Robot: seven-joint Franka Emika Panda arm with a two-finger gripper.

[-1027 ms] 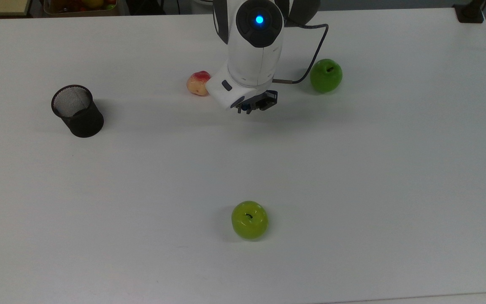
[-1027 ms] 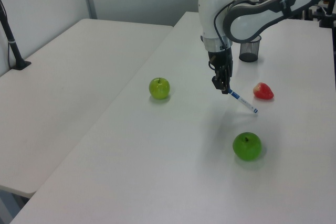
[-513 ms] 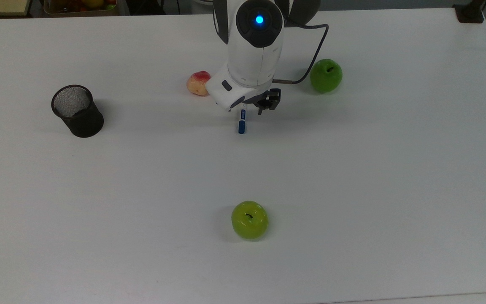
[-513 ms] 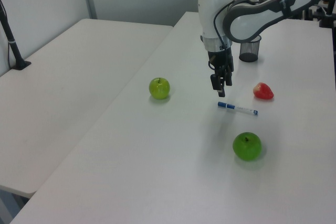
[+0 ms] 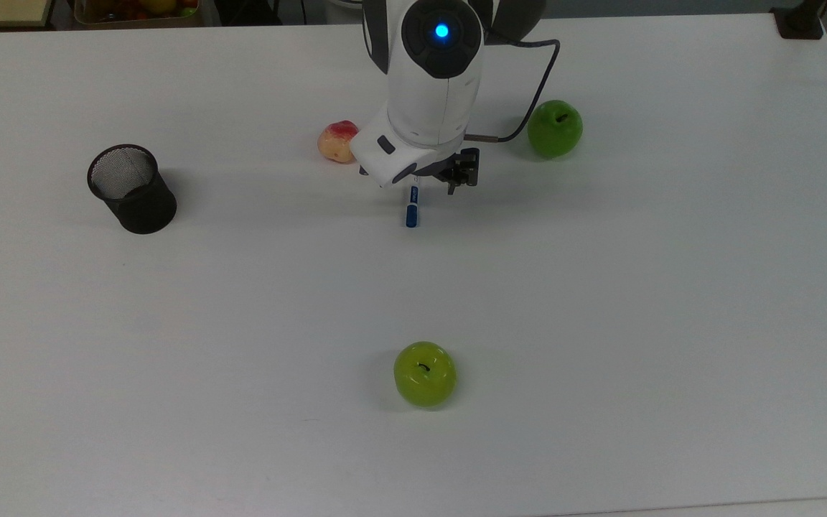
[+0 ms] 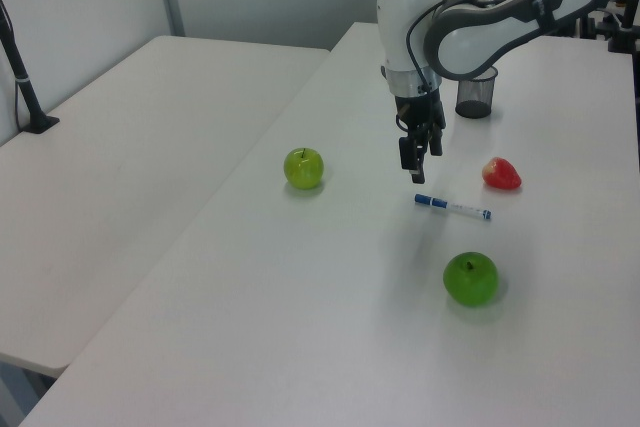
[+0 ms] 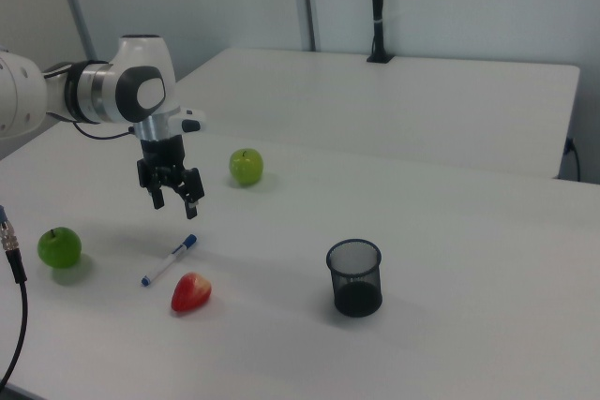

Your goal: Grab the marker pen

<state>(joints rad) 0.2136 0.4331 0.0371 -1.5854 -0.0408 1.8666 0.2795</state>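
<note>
The marker pen (image 5: 411, 208) lies flat on the white table (image 5: 600, 287), white-barrelled with its blue cap toward the top view's bottom. It also shows in the left view (image 6: 452, 207) and the right view (image 7: 169, 259). My gripper (image 5: 428, 179) hangs open a little above the pen's blue-capped end, holding nothing. The left view shows my gripper (image 6: 415, 160) above and to the left of the cap. In the right view, my gripper (image 7: 178, 200) has its fingers spread, clear of the pen below.
A black mesh cup (image 5: 131, 188) stands at the top view's left. A red-yellow fruit (image 5: 338, 141) sits beside the arm. One green apple (image 5: 555, 128) lies right of the arm, another (image 5: 424, 373) near the front. A cable (image 5: 528, 108) trails from the wrist.
One second ago my gripper held the pen tilted with one end on the table. It has since let go, the pen has dropped flat, and the gripper has risen slightly.
</note>
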